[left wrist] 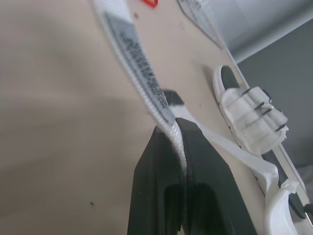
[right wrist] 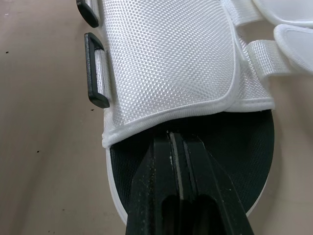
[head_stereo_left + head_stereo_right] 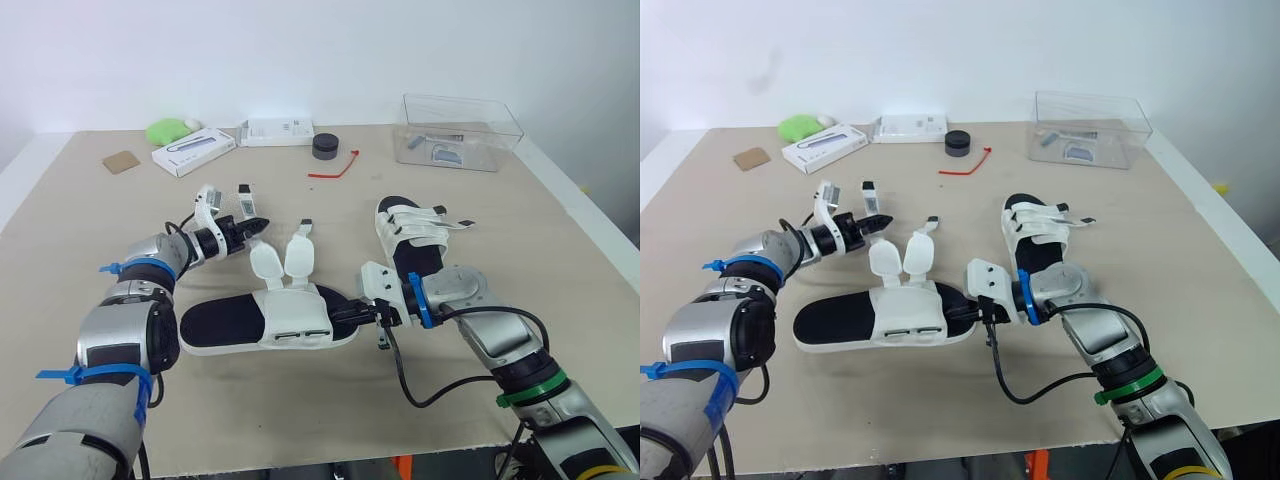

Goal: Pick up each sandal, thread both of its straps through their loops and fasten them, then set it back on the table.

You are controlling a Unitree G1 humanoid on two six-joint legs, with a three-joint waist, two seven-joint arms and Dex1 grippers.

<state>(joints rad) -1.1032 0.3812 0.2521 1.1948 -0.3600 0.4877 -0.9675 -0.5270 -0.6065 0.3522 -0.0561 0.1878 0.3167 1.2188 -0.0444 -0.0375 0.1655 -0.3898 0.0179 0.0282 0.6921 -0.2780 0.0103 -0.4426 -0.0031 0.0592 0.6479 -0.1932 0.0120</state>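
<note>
Clamps strap [image 1: 139,56] in left pincer [image 3: 256,226], arm reaching forward, wrist turned inward. Rests clenched right pincer [image 3: 340,312] on insole of sandal [image 3: 265,322], flat on desk [image 3: 300,405], forearm angled leftward.

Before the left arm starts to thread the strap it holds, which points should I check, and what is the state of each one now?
1. Left gripper shut on strap: ok.
2. Loops on near sandal empty: ok.
3. Right gripper shut at the near sandal's end; firm hold on it: cannot tell.
4. Second strap lies clear of the loops: ok.
5. Far sandal lies apart from the near one: ok.
</note>
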